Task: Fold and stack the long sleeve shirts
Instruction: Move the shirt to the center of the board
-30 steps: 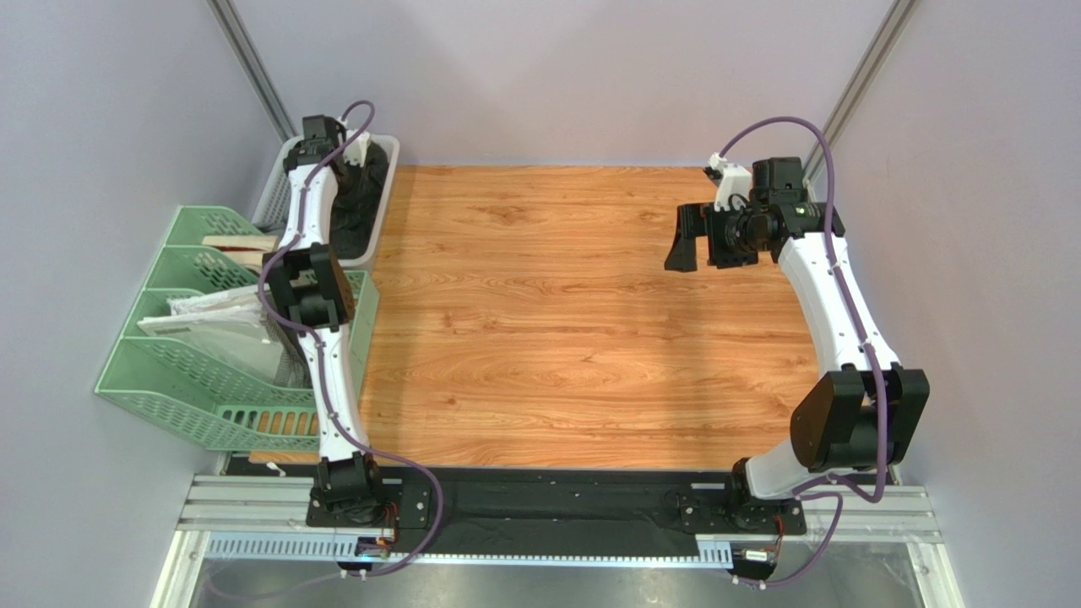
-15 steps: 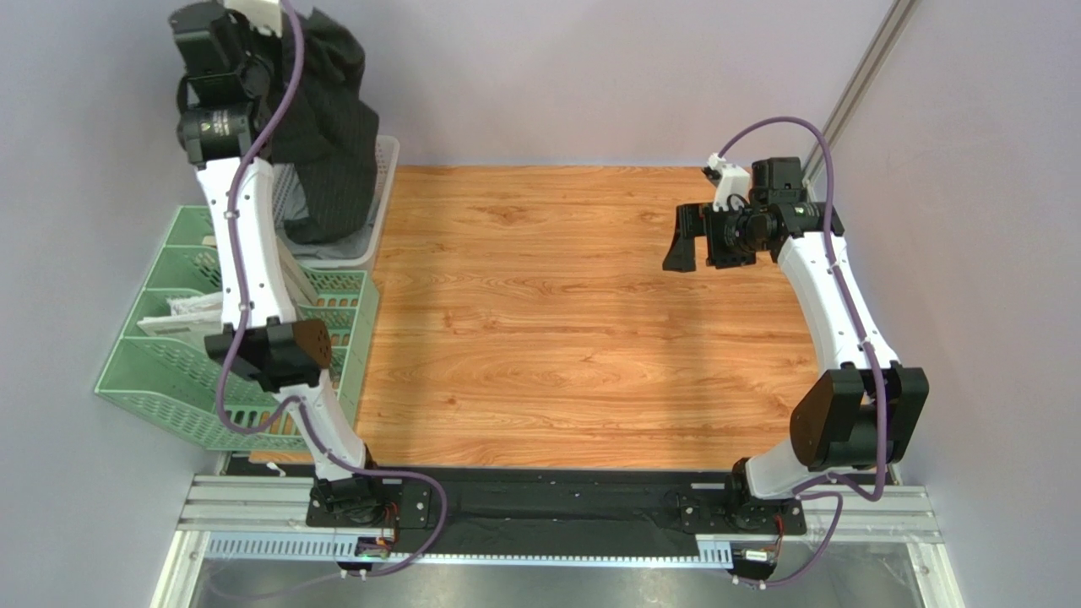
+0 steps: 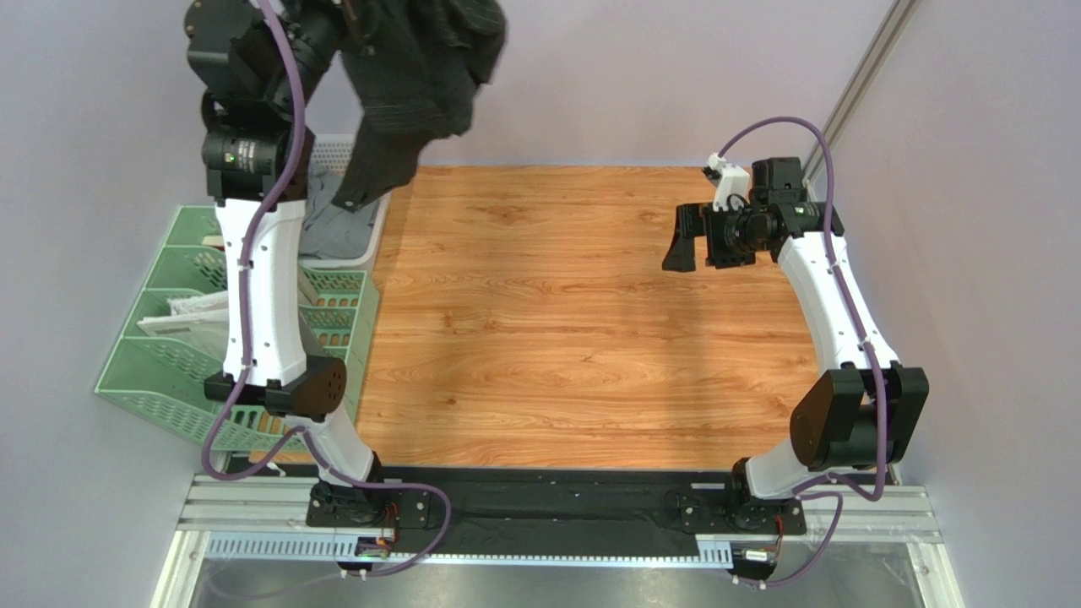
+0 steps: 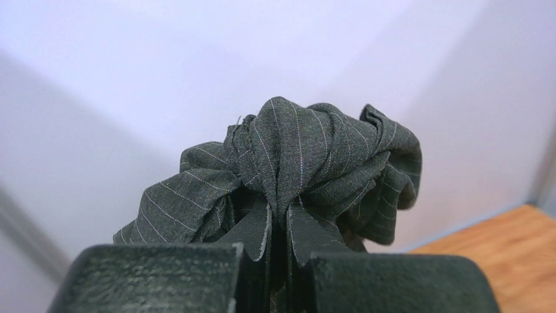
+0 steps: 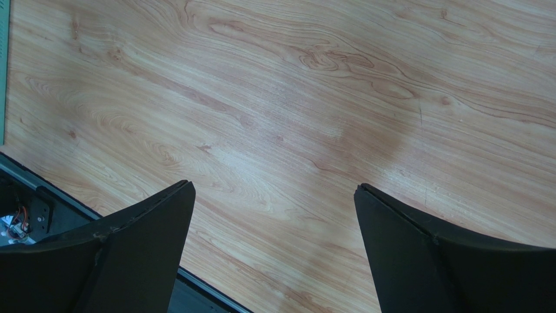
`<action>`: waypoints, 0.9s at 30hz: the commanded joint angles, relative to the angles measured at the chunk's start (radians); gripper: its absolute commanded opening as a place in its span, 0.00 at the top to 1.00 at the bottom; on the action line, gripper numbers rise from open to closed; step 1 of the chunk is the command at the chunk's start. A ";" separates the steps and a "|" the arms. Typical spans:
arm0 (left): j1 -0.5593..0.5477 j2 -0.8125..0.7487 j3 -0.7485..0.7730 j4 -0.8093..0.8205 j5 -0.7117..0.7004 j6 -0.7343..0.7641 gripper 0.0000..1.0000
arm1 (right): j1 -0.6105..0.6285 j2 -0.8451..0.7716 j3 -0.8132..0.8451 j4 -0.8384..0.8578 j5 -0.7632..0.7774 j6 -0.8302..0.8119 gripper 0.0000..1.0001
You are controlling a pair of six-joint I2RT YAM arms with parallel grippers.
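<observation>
A charcoal pinstriped long sleeve shirt (image 3: pixel 412 70) hangs bunched in the air over the table's far left corner. Its lower end trails down toward the white basket (image 3: pixel 327 150). My left gripper (image 3: pixel 345 23) is raised high and shut on a gathered fold of it. In the left wrist view the fabric (image 4: pixel 313 150) bulges out above the gripper (image 4: pixel 279 218), with the jaws pinched on it. My right gripper (image 3: pixel 685 241) hovers above the table's far right, open. Only bare wood shows between its fingers (image 5: pixel 274 189).
More grey fabric (image 3: pixel 333 228) lies in the white basket at the far left. A green mesh file tray (image 3: pixel 178 361) with papers stands left of the wooden table (image 3: pixel 571 342). The table's black front rail (image 5: pixel 26 195) shows by the right gripper.
My left arm has risen out of the basket, pulled the shirt up and swung it right, toward the table. The right arm has not moved.
</observation>
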 commanded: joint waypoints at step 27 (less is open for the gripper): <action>-0.110 -0.291 -1.166 -0.331 0.435 0.437 0.01 | -0.259 -0.094 -0.091 -0.153 -0.143 -0.211 0.00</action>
